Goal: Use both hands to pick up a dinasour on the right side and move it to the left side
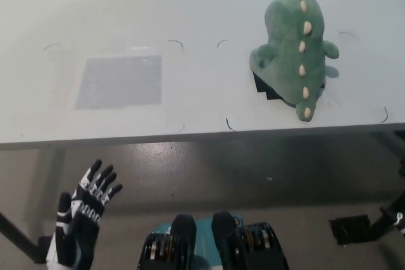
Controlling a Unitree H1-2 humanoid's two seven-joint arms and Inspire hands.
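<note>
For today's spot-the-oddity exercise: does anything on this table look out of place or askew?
The green plush dinosaur lies face down on the white table, spines up, partly covering a black marker patch. Otherwise nothing stands out: the grey square lies flat, nothing spilled. The left hand is open below the table edge.

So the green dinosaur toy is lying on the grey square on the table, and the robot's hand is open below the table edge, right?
Not quite. The head view shows the green dinosaur on the table's right side, well apart from the grey square. The left hand is indeed open below the edge.
</note>
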